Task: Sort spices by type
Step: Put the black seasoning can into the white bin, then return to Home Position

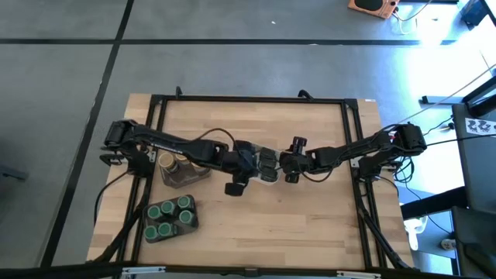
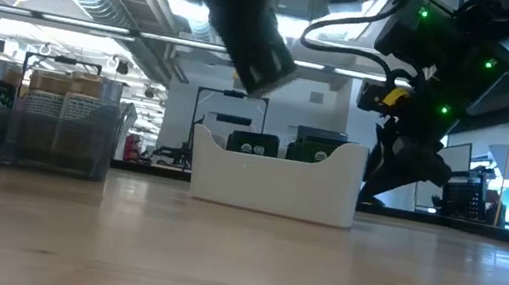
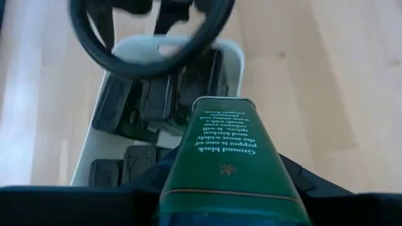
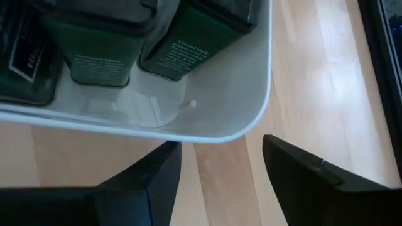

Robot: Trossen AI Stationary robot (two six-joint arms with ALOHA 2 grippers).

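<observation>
A pale wooden desk (image 1: pixel 256 225) framed by dark rails stands on a grey floor; the low view looks across it into a workshop with ceiling ducts and shelving. Near the desk's middle sits a white rectangular tray (image 2: pixel 274 181) holding several dark squarish tins (image 3: pixel 141 103), two of which show their tops above its wall in the low view. Both arms meet over this tray. The left pincer (image 1: pixel 249 164) hangs above the tray's left side, grasping one dark green tin (image 3: pixel 226 163) labelled ground black pepper; seen from the left wrist, the tin lies between the fingers with the tray and its tins below and beyond it. The right pincer (image 4: pixel 220 182) is released, its two dark fingers (image 4: pixel 141 185) spread apart over bare wood just beside the tray's rounded corner, holding nothing. Toward the left edge of the desk, a dark grey flat tray (image 1: pixel 186 177) carries round tan-topped jars (image 1: pixel 169 162). Nearer the front left corner, a second dark tray (image 1: pixel 170 230) carries a cluster of round green-lidded jars (image 1: pixel 170 215), well apart from the white tray.
</observation>
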